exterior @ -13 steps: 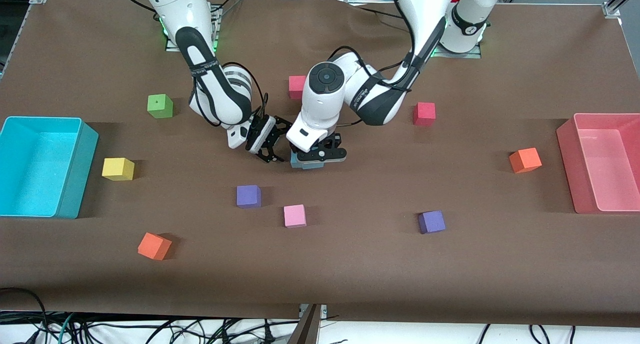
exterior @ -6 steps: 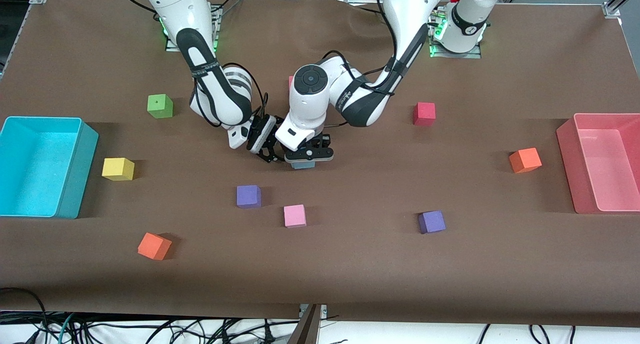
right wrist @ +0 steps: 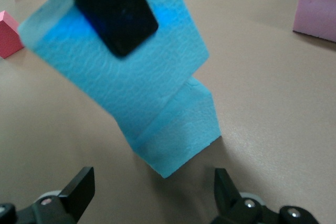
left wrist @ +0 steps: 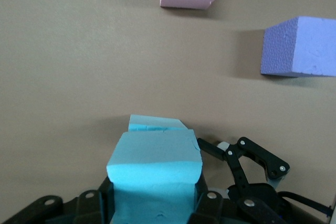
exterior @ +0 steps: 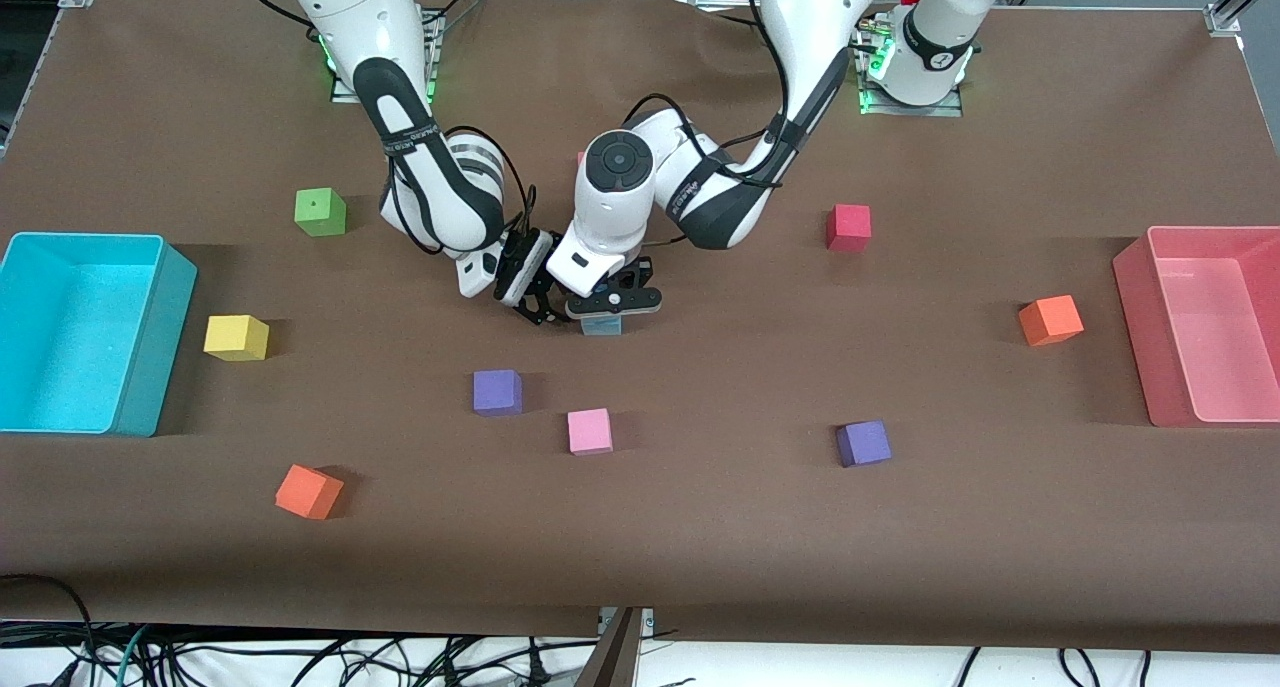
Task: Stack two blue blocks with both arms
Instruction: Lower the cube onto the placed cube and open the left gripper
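The left gripper [left wrist: 155, 203] is clamped on the upper blue block [left wrist: 156, 166], fingers squeezing its two sides, and it holds that cube right over the lower blue block [left wrist: 156, 124] sitting on the table [exterior: 760, 527]. The grip from above leaves the cube's underside free to land flat, and it looks almost seated now, though I can't tell whether the two faces are touching.

The right gripper [right wrist: 152, 195] hangs just beside the pair with its jaws spread wide and empty, apparently waiting after its share of the work.

From the front, the left arm's wrist hides nearly everything; only a sliver of blue shows under the gripper. The left wrist view shows the lower cube peeking out past the held one, slightly offset. The right wrist view gives the side-on look: two cubes edge to edge, one finger pad [right wrist: 118, 17] pressed on the upper one.
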You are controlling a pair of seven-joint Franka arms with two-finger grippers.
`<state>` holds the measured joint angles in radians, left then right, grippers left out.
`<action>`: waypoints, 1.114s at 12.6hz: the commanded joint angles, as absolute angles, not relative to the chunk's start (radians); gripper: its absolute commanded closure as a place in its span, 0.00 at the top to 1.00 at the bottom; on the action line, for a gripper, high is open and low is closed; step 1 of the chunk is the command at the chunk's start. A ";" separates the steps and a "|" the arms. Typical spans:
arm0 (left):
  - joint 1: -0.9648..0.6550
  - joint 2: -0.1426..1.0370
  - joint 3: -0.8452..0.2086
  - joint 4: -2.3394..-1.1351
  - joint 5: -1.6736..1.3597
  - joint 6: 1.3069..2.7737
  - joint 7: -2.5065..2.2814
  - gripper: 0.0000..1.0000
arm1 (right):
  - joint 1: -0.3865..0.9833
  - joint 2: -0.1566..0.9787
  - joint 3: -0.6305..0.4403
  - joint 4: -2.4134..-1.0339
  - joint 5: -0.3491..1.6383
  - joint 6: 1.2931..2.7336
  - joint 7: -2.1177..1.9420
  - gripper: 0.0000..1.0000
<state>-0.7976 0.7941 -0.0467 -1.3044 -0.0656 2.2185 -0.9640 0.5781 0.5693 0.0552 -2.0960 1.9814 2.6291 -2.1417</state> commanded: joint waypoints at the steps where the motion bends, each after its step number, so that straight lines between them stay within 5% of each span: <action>1: -0.822 0.811 -0.028 -1.278 -0.086 2.200 -0.968 0.00 | 0.594 0.589 0.048 -2.083 2.005 2.617 -2.168 1.00; 6: -0.824 0.824 -0.028 -1.279 -0.080 2.200 -0.965 0.01 | 0.594 0.589 0.048 -2.083 2.006 2.617 -2.168 1.00; 7: -0.824 0.824 -0.028 -1.279 -0.081 2.200 -0.965 0.08 | 0.594 0.589 0.048 -2.083 2.005 2.617 -2.168 1.00; 11: -0.827 0.825 -0.028 -1.278 -0.074 2.200 -0.963 0.99 | 0.594 0.589 0.048 -2.083 2.006 2.617 -2.166 1.00; 14: -0.830 0.824 -0.025 -1.278 -0.074 2.201 -0.963 1.00 | 0.594 0.588 0.048 -2.083 2.006 2.615 -2.166 1.00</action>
